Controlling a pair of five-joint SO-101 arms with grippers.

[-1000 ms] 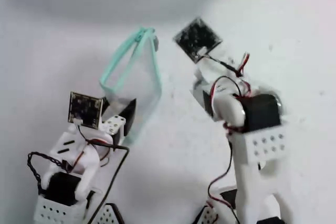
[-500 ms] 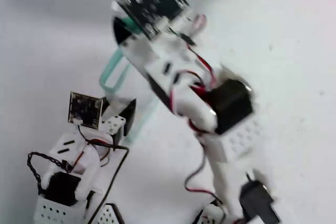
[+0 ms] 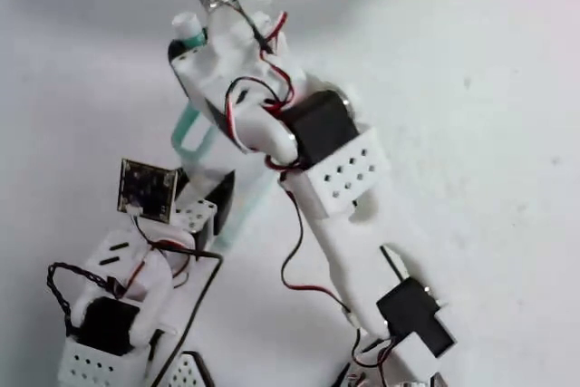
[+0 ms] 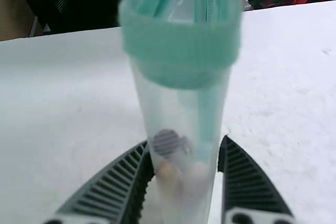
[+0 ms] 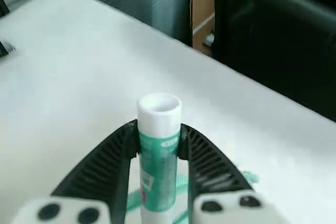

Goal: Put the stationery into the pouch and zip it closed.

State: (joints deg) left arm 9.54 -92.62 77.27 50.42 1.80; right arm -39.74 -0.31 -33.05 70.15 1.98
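left gripper [image 4: 184, 157] pinches the clear, teal-edged plastic pouch [image 4: 178, 51] by one end to steady it, while right gripper [image 5: 159, 136] clasps a white-and-teal glue stick [image 5: 159, 109] over the pouch's other end, seemingly for insertion.

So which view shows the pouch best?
Left wrist view: the pouch sits in the left gripper, contents visible. High view: the right arm covers much of it. Right wrist view: green edge slivers behind the glue stick.

Robotics lab, white table [image 3: 507, 88], exposed wiring [image 3: 285, 265]
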